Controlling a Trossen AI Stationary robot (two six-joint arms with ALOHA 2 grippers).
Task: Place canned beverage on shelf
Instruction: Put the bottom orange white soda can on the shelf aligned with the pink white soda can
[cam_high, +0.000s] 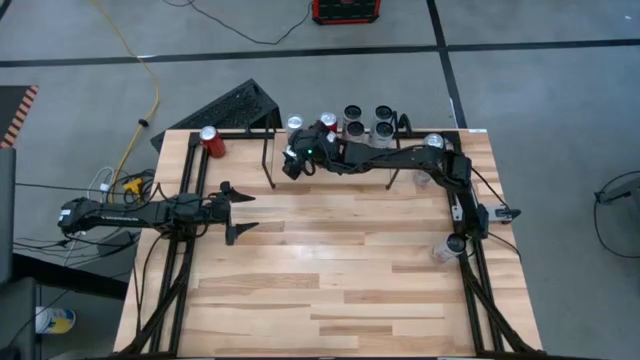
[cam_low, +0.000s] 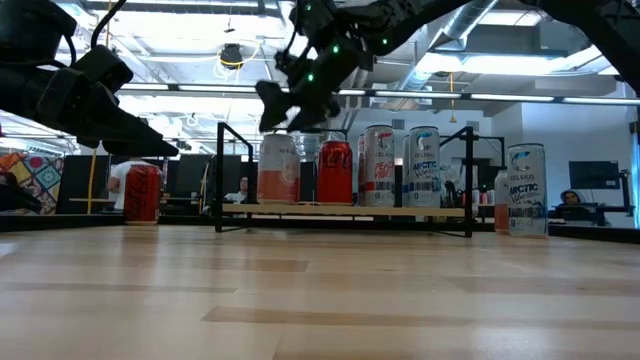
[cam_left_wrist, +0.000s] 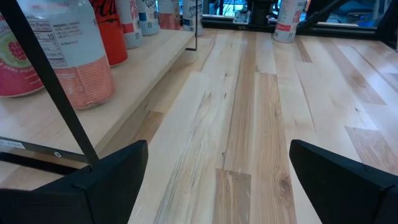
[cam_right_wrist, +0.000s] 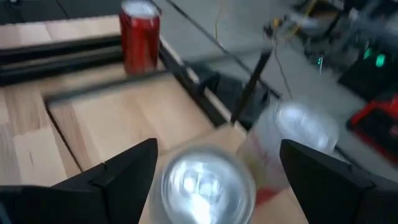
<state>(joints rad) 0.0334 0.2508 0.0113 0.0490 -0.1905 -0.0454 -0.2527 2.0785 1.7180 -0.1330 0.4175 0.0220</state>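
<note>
The shelf (cam_low: 345, 210) is a light wood board on thin black rod uprights at the table's far side. Several cans stand upright on it. A pink-and-white can (cam_low: 278, 168) is at its left end, with a red can (cam_low: 334, 170) beside it. My right gripper (cam_low: 285, 115) is open just above the pink-and-white can. In the right wrist view the can's silver top (cam_right_wrist: 202, 183) shows below and between the fingers, and the gripper (cam_right_wrist: 219, 149) touches nothing. My left gripper (cam_high: 245, 213) is open and empty over the table's left side, pointing right, past the front of the shelf (cam_left_wrist: 143, 68).
A red can (cam_high: 210, 140) stands on the table at the far left corner, outside the shelf. A Celsius can (cam_low: 525, 188) stands to the right of the shelf. Another can (cam_high: 447, 245) is near the table's right edge. Black rails run along both sides.
</note>
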